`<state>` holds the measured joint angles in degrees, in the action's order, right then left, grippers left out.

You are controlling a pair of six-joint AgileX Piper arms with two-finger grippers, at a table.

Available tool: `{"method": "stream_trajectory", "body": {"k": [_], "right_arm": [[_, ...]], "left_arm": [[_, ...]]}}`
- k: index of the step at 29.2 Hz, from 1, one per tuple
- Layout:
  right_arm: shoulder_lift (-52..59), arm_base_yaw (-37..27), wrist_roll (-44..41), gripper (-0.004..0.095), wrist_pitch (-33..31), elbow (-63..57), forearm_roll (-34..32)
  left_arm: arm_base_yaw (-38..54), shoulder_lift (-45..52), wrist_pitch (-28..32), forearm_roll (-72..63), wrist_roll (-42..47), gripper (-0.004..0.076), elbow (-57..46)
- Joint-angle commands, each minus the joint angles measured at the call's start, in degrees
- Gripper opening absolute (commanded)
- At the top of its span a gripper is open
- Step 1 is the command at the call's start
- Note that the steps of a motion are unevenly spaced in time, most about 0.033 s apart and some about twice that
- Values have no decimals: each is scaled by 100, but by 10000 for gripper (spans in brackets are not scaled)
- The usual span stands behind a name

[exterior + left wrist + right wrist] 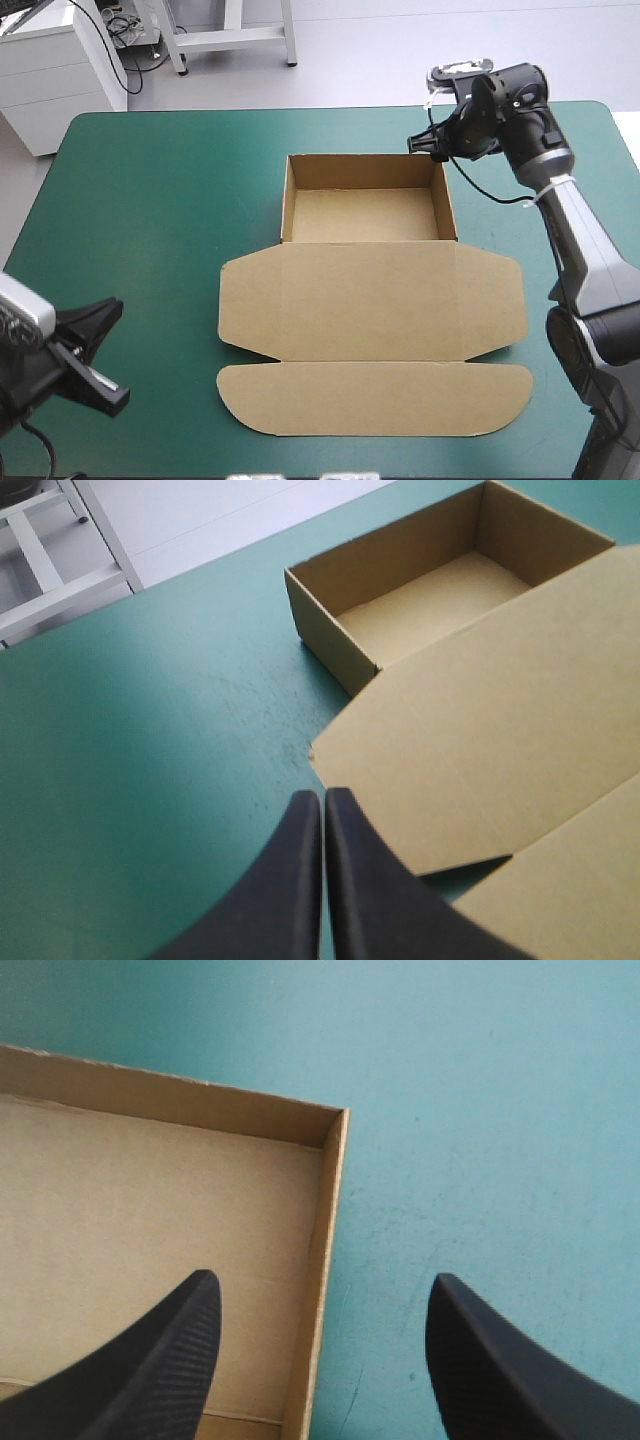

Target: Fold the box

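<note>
The box is seen in the middle of the high view, resting on the teal-green cover, and is formed as an open tray with its lid laid flat. The tray is placed just above the centre of the frame, with four walls raised and its floor bare. The lid is spread out below it toward the bottom edge and is ended by a long rounded flap. The left gripper is found in the lower left of the high view, over bare cover and apart from the lid's left edge. In its own wrist view the left gripper is shown with its black fingers pressed together into one point, nothing being held, while the lid's angled corner lies just ahead of and beside it. The right gripper is held in the upper right of the high view, at the tray's far right corner. In its own wrist view the right gripper is shown spread wide, with one finger over the tray's floor, the other over the cover, and a tray wall running between them. Whether that wall is touched cannot be told.
</note>
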<state>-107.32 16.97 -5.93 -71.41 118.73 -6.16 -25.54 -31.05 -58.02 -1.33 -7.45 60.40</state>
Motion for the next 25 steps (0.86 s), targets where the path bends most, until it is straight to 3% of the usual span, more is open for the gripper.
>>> {"method": "stream_trajectory", "body": {"k": [1, 7, 10, 14, 17, 25], "right_arm": [[-182, -26, -46, 552, -46, 22, -86], [-784, -26, -86, 546, -46, 22, -42], [-1062, -26, -219, 488, -46, 22, -143], [-1288, -26, -295, 260, -46, 22, -195], [-1358, -26, -317, -6, -46, 22, -261], [-1358, -171, -304, -20, -46, 22, -1001]], "left_arm": [[-27, 914, 781, 4, 453, -8, -1092], [-27, 2001, 794, -7, 487, -8, -2243], [-27, 2430, 804, -21, 499, -8, -2651], [-27, 2866, 815, -21, 659, -8, -2955], [-27, 3064, 795, -21, 681, -8, -3078], [-27, 3208, 736, -21, 745, -8, -3116]]}}
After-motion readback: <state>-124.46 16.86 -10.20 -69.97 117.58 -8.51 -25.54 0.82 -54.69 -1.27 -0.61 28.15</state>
